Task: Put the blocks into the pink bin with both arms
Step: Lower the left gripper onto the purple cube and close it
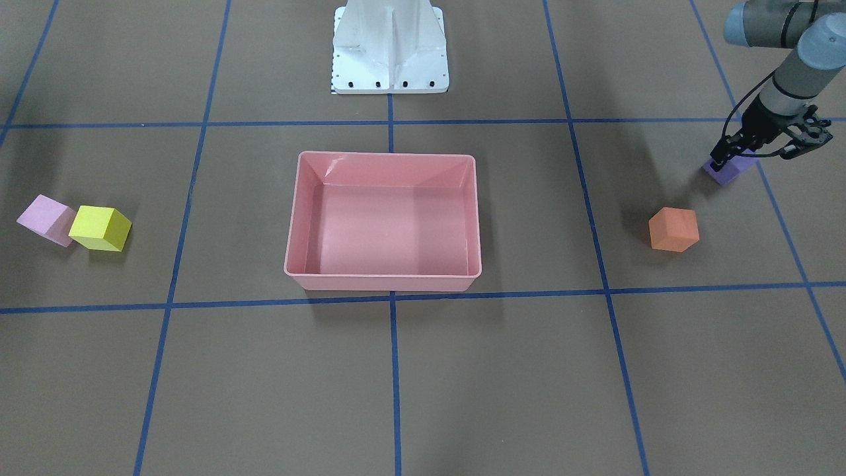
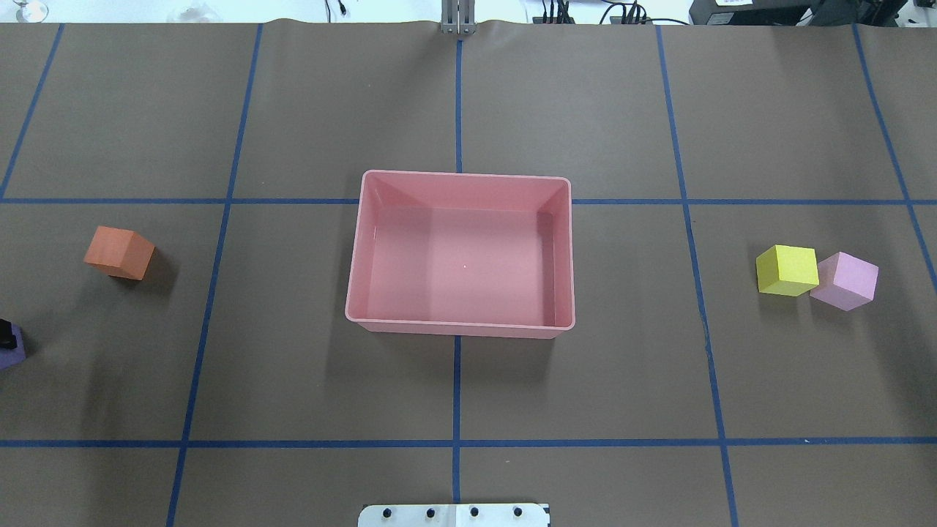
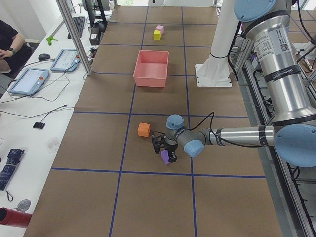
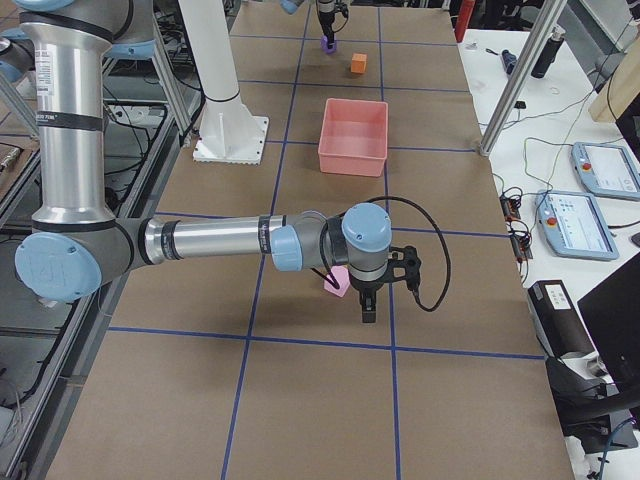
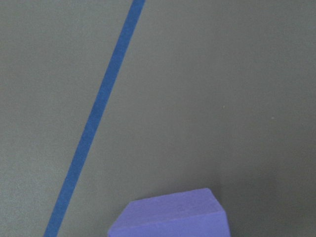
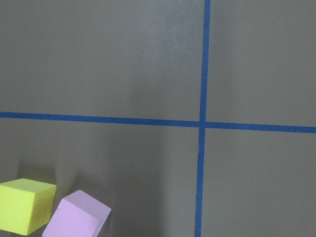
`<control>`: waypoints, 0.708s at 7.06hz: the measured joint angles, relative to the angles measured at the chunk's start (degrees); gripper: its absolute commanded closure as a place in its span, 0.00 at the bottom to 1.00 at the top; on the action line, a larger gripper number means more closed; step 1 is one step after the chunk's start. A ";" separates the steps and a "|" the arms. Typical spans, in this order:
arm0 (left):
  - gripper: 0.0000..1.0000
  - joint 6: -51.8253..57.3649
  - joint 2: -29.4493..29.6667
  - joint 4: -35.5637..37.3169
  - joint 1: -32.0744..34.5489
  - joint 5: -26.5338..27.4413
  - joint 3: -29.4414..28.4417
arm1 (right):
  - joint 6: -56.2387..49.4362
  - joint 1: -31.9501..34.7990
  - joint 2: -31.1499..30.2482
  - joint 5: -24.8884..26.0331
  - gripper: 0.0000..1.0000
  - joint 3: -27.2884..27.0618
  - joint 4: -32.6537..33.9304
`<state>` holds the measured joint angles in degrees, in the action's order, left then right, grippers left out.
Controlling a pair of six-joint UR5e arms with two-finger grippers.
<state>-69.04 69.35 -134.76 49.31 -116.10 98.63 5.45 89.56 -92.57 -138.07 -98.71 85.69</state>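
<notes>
Purple block [image 2: 10, 356] cut by overhead's left edge, half hidden under left claw [image 1: 732, 156]; grip unclear.

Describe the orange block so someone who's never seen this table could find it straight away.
From the pink bin in the middle, go toward the robot's left side. The orange block stands alone there; its only neighbour, the purple block, sits farther out.

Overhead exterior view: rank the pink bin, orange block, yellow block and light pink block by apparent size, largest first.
1. pink bin, by far the largest.
2. orange block, yellow block and light pink block: they look about the same size, so I won't rank them.
</notes>
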 measured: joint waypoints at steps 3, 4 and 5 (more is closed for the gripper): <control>1.00 0.18 -2.72 1.39 3.47 -4.31 7.99 | 0.22 -0.35 0.74 -0.13 0.00 -0.49 0.03; 1.00 0.38 -1.35 4.58 6.44 -5.95 10.45 | 0.81 -1.21 1.69 0.04 0.00 -0.97 0.06; 1.00 0.54 2.32 10.34 8.32 -6.82 12.92 | 1.60 -2.34 2.55 0.18 0.00 -1.44 0.10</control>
<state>-68.49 71.67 -124.42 57.63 -122.92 111.55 7.05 87.22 -90.02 -137.89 -100.15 85.80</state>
